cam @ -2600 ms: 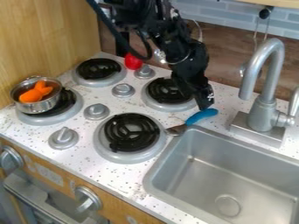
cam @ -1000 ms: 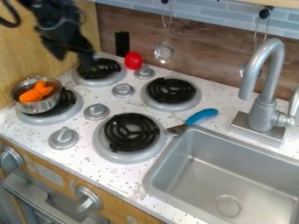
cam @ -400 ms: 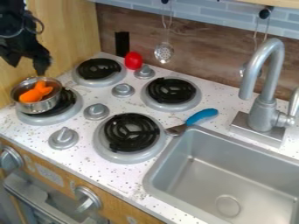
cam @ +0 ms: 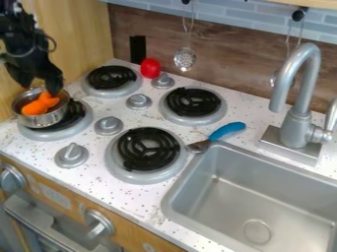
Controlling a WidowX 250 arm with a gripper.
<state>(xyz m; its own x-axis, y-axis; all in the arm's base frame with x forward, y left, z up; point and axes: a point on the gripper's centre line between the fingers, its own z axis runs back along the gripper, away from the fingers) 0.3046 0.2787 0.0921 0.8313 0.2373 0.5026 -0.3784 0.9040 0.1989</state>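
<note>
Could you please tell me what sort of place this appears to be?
It looks like a kitchen, probably a toy one: there are four coil burners, a sink with a tall faucet, and a metal pot on one burner.

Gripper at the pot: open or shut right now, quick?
Gripper: open, fingers apart, at the orange toy in the metal pot; whether it touches the toy, I can't tell.

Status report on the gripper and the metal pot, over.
Gripper open, at the metal pot. Pot on left front burner, orange toy inside. Possible obstruction: wooden side panel close by. Over.
</note>
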